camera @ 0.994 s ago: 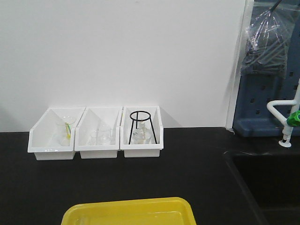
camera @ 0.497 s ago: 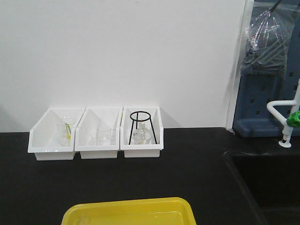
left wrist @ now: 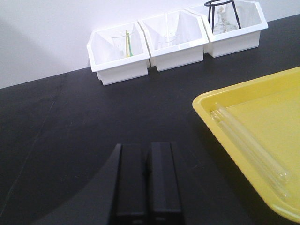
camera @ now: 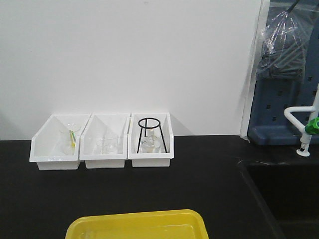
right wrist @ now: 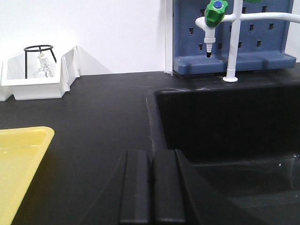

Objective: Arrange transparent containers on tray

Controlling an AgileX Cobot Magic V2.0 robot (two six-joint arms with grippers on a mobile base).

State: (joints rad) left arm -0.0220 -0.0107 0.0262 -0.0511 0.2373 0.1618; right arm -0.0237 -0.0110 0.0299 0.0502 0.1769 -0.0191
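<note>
The yellow tray [left wrist: 262, 117] lies on the black counter to the right of my left gripper [left wrist: 146, 150]. One clear test tube lies along its left rim, open top pointing away. The left gripper is shut with nothing between its fingers, hovering over bare counter left of the tray. In the right wrist view the tray's corner [right wrist: 23, 140] shows at the far left. My right gripper [right wrist: 152, 154] is shut and empty, by the sink's edge. The front view shows only the tray's far rim [camera: 139, 219].
Three white bins [camera: 102, 142] stand against the back wall, holding beakers, a flask and a black wire tripod [camera: 148, 133]. A black sink [right wrist: 225, 122] drops away on the right, with a white tap and green nozzle [right wrist: 214, 11] and a blue pegboard behind it.
</note>
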